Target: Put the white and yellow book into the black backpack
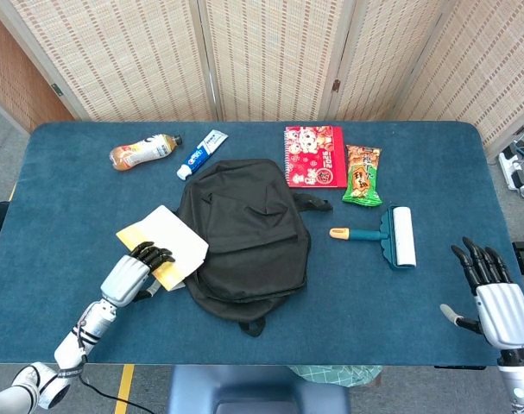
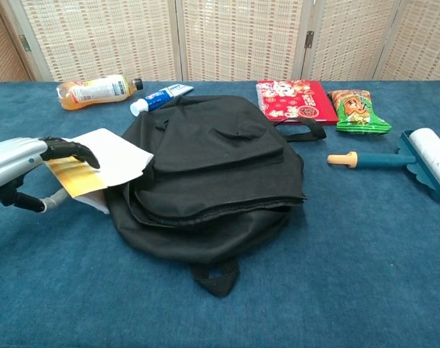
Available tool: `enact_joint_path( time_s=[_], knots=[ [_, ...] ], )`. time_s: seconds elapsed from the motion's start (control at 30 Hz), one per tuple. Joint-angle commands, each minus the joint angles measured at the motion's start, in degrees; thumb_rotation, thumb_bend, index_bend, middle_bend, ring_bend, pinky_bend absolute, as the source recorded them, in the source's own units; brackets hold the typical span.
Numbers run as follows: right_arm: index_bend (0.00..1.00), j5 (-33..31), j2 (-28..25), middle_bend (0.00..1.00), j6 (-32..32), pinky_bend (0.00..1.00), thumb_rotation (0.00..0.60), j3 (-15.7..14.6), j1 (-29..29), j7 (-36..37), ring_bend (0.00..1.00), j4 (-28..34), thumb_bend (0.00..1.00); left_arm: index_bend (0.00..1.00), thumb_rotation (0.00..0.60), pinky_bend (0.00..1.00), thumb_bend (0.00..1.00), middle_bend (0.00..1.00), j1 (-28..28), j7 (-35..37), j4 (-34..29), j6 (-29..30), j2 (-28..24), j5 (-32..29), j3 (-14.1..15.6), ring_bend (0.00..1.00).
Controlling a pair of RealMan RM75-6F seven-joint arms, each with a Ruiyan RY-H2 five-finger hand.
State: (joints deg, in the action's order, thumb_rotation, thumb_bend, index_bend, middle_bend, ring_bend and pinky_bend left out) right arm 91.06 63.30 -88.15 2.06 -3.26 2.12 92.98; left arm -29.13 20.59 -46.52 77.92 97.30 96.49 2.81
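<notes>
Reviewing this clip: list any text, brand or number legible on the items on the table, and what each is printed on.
None reads clearly.
Red notebook: cover print, too small.
Toothpaste tube: lettering blurred.
Orange bottle: label blurred.
Green snack packet: print unreadable.
White and yellow book, black backpack: no visible text.

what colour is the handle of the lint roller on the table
The lint roller has a teal handle with an orange tip, clearest in the chest view.
</notes>
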Motion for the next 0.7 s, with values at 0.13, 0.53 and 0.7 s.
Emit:
enact_joint_path(
  time_s=[0.13,0.53,0.7],
  knots=[
    [0.0,-0.2,0.1,0.02,0.1,0.06,0.6,-0.1,0.1,0.1,0.08,-0.2,0.13,0.35,0.6,0.2,0.47,0.29,0.8,-0.2,0.8,2.0,1.0,-1.0,-1.1,0.27],
    [0.0,-0.2,0.1,0.02,0.5,0.06,0.6,-0.1,0.0,-0.3,0.08,0.1,0.13,0.47,0.6,0.23,0.41,0.36,1.9,2.1,5.6,5.0,5.6,-2.6,-2.9,0.32],
    [0.0,-0.4,0.2,0.02,0.5,0.06,0.6,-0.1,0.1,-0.3,0.08,0.0,0.13,0.52,0.6,0.23,0.4,0.38,2.0,3.0,7.0,5.9,6.9,-2.9,-3.5,0.33]
  ],
)
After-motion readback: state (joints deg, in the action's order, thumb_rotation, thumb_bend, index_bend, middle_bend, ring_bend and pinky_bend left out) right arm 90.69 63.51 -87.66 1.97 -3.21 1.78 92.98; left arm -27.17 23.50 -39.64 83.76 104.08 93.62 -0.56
